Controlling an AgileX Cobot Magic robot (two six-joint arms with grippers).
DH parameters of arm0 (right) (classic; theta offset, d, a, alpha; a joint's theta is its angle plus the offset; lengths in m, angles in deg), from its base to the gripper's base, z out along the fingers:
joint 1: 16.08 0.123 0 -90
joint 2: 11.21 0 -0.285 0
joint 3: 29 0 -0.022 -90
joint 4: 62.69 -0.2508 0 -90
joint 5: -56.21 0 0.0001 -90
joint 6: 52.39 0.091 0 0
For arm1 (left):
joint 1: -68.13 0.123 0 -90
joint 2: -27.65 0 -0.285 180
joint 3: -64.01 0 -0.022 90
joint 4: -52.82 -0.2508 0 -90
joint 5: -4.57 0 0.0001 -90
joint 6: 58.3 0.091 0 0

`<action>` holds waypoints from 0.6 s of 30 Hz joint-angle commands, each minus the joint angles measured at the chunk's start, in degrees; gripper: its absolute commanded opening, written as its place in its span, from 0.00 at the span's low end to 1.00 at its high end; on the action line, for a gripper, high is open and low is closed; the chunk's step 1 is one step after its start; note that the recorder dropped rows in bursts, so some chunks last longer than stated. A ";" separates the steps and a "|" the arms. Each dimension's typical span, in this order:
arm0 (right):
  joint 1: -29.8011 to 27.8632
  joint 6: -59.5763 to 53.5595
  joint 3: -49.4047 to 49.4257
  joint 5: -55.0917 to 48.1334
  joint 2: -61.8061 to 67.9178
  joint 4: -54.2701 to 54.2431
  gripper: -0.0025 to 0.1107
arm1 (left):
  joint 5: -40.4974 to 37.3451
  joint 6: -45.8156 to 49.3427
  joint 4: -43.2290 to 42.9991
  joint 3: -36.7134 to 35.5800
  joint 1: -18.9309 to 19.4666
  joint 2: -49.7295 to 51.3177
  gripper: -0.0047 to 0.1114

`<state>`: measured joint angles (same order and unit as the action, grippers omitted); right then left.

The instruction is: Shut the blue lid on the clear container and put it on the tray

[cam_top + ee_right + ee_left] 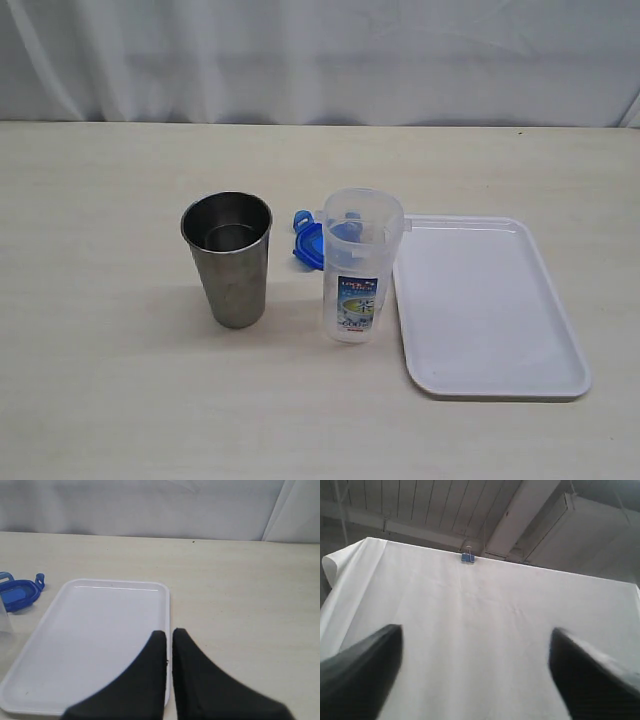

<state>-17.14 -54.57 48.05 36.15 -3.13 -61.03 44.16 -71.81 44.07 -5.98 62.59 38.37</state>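
Note:
The clear container (360, 265) stands upright and uncovered on the table, its printed label facing the camera. Behind it lies the blue lid (307, 241), partly hidden by the container; the right wrist view also catches the blue lid (19, 592) beside the tray. The white tray (485, 305) lies just right of the container. My right gripper (169, 632) is shut with nothing in it, hovering over the tray (90, 640) near its edge. My left gripper (476, 635) is open, pointing up at a white backdrop. Neither gripper shows in the exterior view.
A grey steel cup (228, 258) stands upright left of the container. A white curtain (320, 60) hangs behind the table. The left wrist view shows a blue clip (467, 557) at the backdrop's top and ceiling beams.

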 commanded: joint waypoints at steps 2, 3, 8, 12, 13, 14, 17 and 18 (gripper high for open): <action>-0.16 0.03 0.17 0.31 -0.30 0.07 0.06 | 2.52 -5.00 -7.05 2.68 -0.49 12.39 0.91; -0.16 0.03 0.17 0.31 -0.30 0.07 0.06 | 3.17 -5.00 -7.06 2.68 -0.49 14.73 0.91; -0.16 0.03 0.17 0.31 -0.30 0.07 0.06 | 5.12 -4.90 -10.05 2.68 -0.49 26.36 0.91; -0.16 0.03 0.17 0.31 -0.30 0.07 0.06 | 9.66 -5.19 -15.91 2.68 -0.49 36.01 0.91; -0.16 0.03 0.17 0.31 -0.30 0.07 0.06 | 10.55 -5.63 -15.81 2.68 -0.49 38.46 0.91; -0.16 0.03 0.17 0.31 -0.30 0.07 0.06 | 11.17 -5.63 -15.62 2.76 -0.49 40.89 0.91; -0.16 0.03 0.17 0.31 -0.30 0.07 0.06 | 14.52 -5.53 -15.83 2.76 -0.49 47.74 0.91; -0.16 0.03 0.17 0.31 -0.30 0.07 0.06 | 15.49 -5.53 -16.50 2.76 -0.49 50.24 0.91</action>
<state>-17.14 -54.57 48.05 36.15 -3.13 -61.03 56.24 -76.63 28.79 -3.51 62.59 82.99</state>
